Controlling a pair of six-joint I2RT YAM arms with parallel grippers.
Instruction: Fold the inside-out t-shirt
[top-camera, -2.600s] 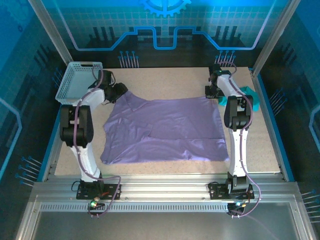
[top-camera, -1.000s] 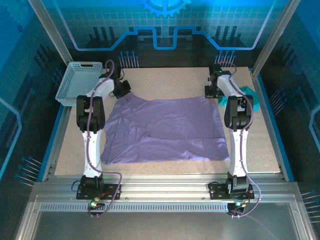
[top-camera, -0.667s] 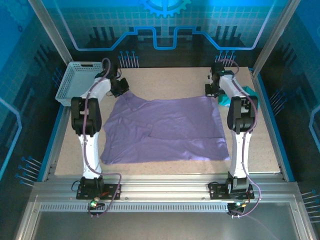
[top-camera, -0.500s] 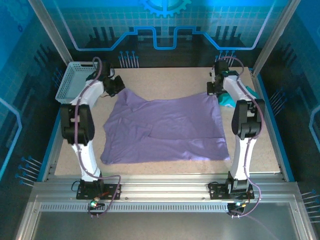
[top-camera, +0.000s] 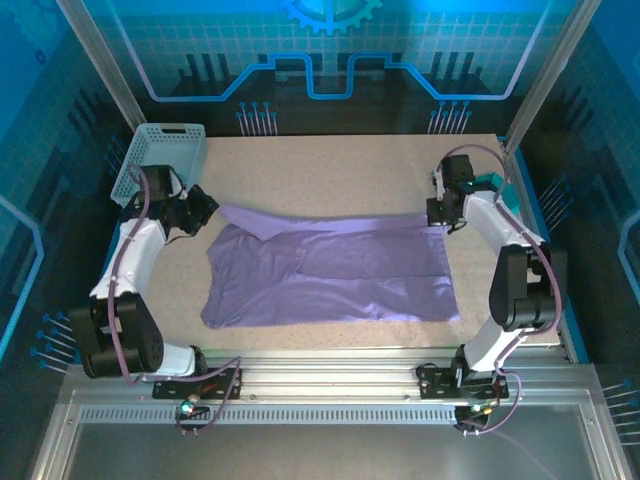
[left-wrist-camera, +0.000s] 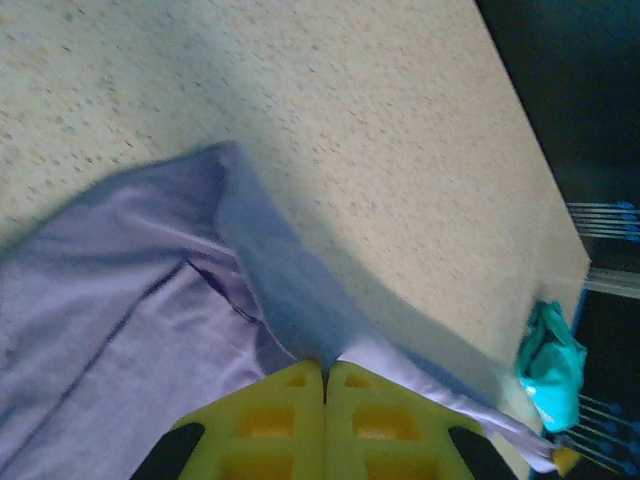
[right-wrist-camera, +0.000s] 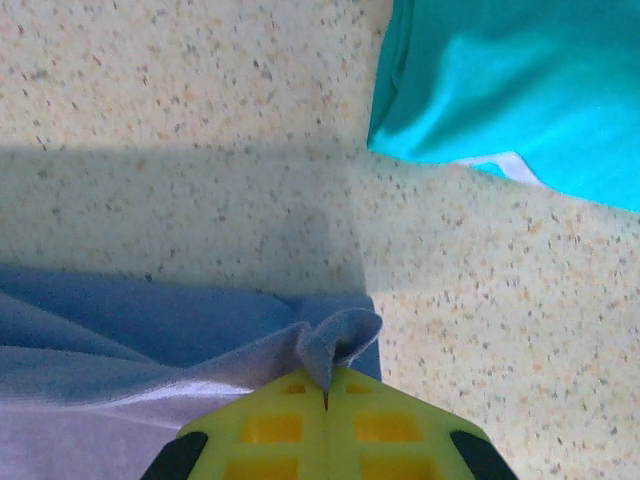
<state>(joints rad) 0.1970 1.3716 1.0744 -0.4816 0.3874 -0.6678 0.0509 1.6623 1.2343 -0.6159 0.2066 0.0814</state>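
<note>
At the far left corner of the speckled beige desk (top-camera: 330, 165) stands a pale blue plastic basket with lattice walls (top-camera: 165, 145). The left arm crosses in front of it, and I cannot tell what lies inside.

The lavender-purple t-shirt of thin soft cloth (top-camera: 330, 275) lies spread in the middle of the desk, between the two arms. Its far edge is raised and drawn tight into a narrow band from corner to corner, while the near part is flat with some shallow wrinkles. The left pincer (top-camera: 207, 207) has its yellow fingers (left-wrist-camera: 280, 420) pressed together on the far left corner of the cloth. The right pincer (top-camera: 446, 220) is closed in the same way on the far right corner, where the hem curls over the fingertips (right-wrist-camera: 270, 425).

A small crumpled teal-green garment (right-wrist-camera: 510, 90) lies on the desk just beyond the right pincer, apart from the t-shirt. From above, the right arm hides most of it.
</note>
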